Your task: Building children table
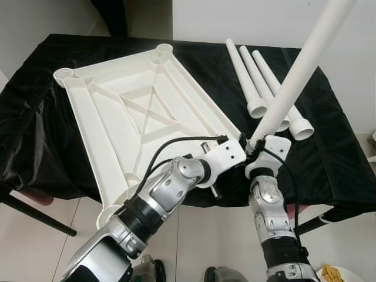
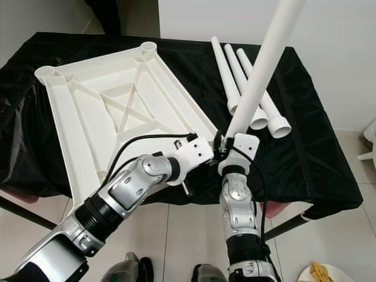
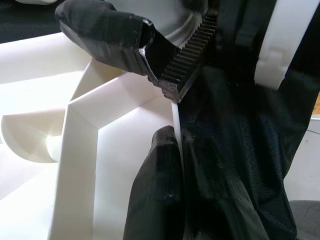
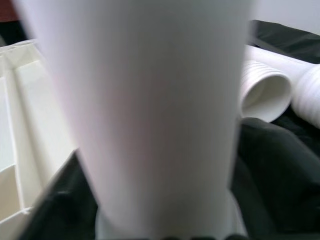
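Tabletop (image 1: 135,111): white, upside down on the black cloth (image 1: 329,158), its near right edge pinched between my left gripper's (image 3: 162,117) fingers. Leg (image 1: 305,61): white tube clenched in my right gripper (image 1: 258,145), rising far-right, just right of that edge. Three spare legs (image 1: 258,76): lying far right.

The ribbed tabletop (image 1: 141,111) and table legs (image 1: 264,82) looked like smooth matt white plastic, lying on slightly glossy, crinkled black cloth (image 1: 329,153).
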You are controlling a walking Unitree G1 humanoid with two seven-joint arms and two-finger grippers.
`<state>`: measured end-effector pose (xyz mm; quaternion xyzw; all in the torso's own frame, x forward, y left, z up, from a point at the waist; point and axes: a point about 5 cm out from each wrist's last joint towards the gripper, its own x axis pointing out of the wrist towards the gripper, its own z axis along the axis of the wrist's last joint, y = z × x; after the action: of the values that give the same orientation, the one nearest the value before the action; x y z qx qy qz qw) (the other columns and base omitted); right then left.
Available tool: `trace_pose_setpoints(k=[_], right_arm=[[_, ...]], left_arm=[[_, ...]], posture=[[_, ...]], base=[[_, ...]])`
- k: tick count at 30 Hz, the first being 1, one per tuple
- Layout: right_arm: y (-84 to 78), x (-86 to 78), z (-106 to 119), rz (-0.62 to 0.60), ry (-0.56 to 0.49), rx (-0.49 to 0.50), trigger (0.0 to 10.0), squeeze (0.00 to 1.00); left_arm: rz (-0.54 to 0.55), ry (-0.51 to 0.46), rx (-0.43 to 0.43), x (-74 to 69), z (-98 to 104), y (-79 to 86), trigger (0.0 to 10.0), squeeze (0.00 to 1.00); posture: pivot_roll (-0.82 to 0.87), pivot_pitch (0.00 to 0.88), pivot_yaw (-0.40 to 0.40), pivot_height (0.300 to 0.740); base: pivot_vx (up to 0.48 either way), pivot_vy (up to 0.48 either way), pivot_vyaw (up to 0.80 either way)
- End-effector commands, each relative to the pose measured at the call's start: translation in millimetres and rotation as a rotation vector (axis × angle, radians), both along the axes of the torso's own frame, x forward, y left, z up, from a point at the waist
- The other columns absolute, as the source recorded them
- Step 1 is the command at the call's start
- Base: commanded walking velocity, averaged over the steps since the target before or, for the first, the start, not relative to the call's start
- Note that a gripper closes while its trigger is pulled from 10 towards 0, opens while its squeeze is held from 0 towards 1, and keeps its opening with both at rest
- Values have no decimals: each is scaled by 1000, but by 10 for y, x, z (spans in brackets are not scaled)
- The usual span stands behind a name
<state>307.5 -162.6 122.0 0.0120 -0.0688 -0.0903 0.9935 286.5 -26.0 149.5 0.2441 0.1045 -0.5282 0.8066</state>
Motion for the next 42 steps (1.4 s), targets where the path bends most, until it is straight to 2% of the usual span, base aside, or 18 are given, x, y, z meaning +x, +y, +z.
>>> trace_pose_setpoints(k=[1, 7, 11, 12, 14, 17, 19, 23, 30, 42], right_arm=[[-92, -31, -92, -36, 48, 7, 10000, 1000], [-144, -38, -65, -10, 32, 14, 10000, 1000], [-164, -35, -81, 86, 27, 3, 10000, 1000], [-182, -43, -86, 158, 21, -20, 10000, 0], [-240, -63, -81, 270, 7, -54, 10000, 0], [-279, -70, -74, 306, 0, -68, 10000, 0], [-372, -103, -70, 413, -10, -112, 10000, 0], [-482, -134, -88, 509, -1, -138, 10000, 0], [-600, -129, -152, 582, 47, -193, 10000, 0], [-744, -114, -268, 659, 101, -174, 10000, 0]], left_arm=[[-128, 37, 14, -161, -39, -115, 10000, 0], [-126, 36, 13, -160, -39, -116, 10000, 0], [-128, 36, 12, -161, -38, -126, 10000, 0], [-129, 36, 11, -161, -38, -131, 10000, 0], [-130, 34, 12, -159, -38, -134, 10000, 0], [-129, 33, 13, -155, -38, -133, 10000, 0], [-131, 31, 13, -155, -38, -134, 10000, 0], [-137, 30, 13, -160, -39, -142, 10000, 0], [-144, 27, 14, -162, -36, -152, 10000, 0], [-152, 25, 19, -169, -43, -151, 10000, 0]], posture=[[-50, 84, 26, 740], [-50, 82, 24, 740], [-54, 73, 19, 740], [-55, 71, 18, 740], [-55, 70, 18, 740], [-56, 65, 18, 740], [-59, 61, 21, 740], [-65, 55, 23, 740], [-66, 50, 28, 740], [-65, 42, 35, 740]], base=[[0, 0, 0], [0, 0, 0], [0, 0, 0], [0, 0, 0], [0, 0, 0], [0, 0, 0], [0, 0, 0], [0, 0, 0], [0, 0, 0], [0, 0, 0]])
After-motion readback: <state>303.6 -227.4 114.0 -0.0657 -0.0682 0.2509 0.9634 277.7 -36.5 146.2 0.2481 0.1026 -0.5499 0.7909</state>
